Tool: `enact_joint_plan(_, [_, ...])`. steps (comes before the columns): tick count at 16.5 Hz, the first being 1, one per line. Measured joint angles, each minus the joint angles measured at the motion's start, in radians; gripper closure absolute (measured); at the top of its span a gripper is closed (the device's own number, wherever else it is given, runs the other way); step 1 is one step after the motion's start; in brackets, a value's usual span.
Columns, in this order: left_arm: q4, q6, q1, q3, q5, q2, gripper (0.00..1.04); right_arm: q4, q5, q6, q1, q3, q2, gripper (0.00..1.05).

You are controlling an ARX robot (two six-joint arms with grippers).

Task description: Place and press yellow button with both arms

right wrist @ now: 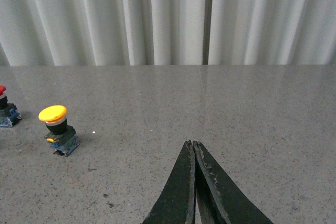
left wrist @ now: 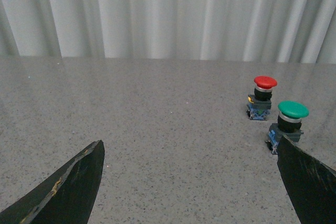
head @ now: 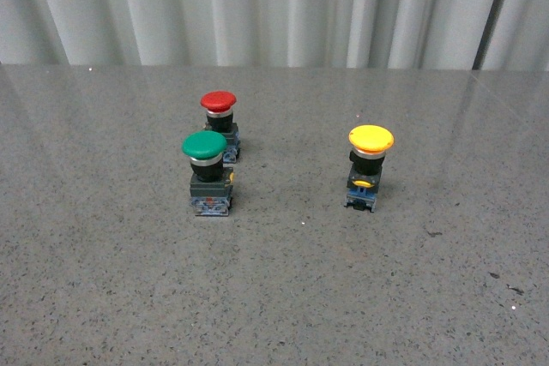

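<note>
The yellow button point(head: 371, 166) stands upright on the grey speckled table, right of centre in the front view. It also shows in the right wrist view point(right wrist: 56, 128), well apart from my right gripper point(right wrist: 192, 143), whose jaws are pressed together and empty. My left gripper point(left wrist: 189, 148) is open wide and empty over bare table. Its far finger point(left wrist: 307, 179) overlaps the base of the green button in that view. Neither arm shows in the front view.
A green-capped button point(head: 207, 173) and a red-capped button point(head: 220, 122) stand close together left of centre; both show in the left wrist view, green point(left wrist: 290, 120) and red point(left wrist: 262, 96). A white pleated curtain point(head: 274, 6) hangs behind the table's far edge.
</note>
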Motion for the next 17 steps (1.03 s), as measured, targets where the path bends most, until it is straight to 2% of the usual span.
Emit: enact_joint_plan(17, [0.000, 0.000, 0.000, 0.000, 0.000, 0.000, 0.07, 0.008, -0.001, -0.003, 0.000, -0.064, -0.063, 1.03])
